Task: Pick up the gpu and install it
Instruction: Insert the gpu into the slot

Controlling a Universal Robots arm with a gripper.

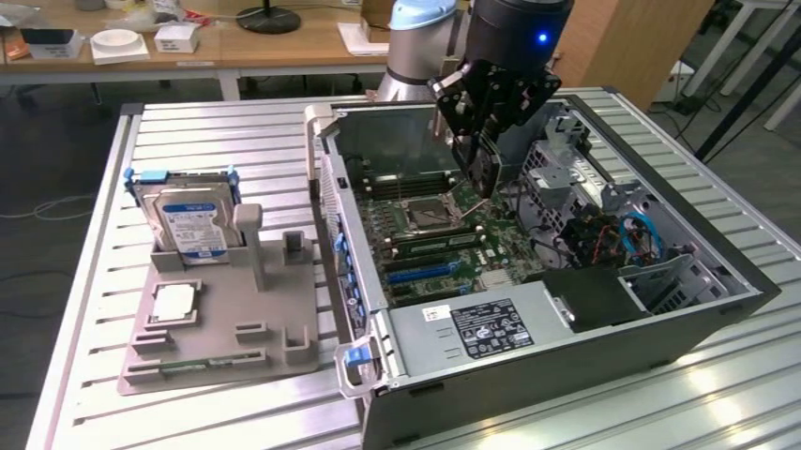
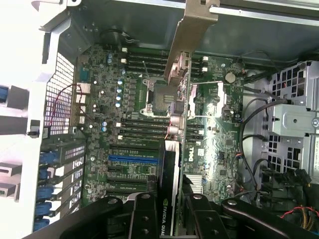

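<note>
Robotics lab, aluminium slatted bench (image 1: 225, 131), opened computer tower (image 1: 564, 375), wooden desks (image 1: 313, 52) behind

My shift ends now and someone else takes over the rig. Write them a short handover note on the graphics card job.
Gripper: shut on the graphics card, which it holds on edge.
Where: the card hangs over the open computer case, above the motherboard.
Done: the card is picked up and over the case.
Left: the card is not seated in a slot yet.

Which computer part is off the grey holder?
The thin black gpu, held by the gripper over the motherboard; the blue-labelled silver hard drive and green memory stick sit in the holder.
</note>
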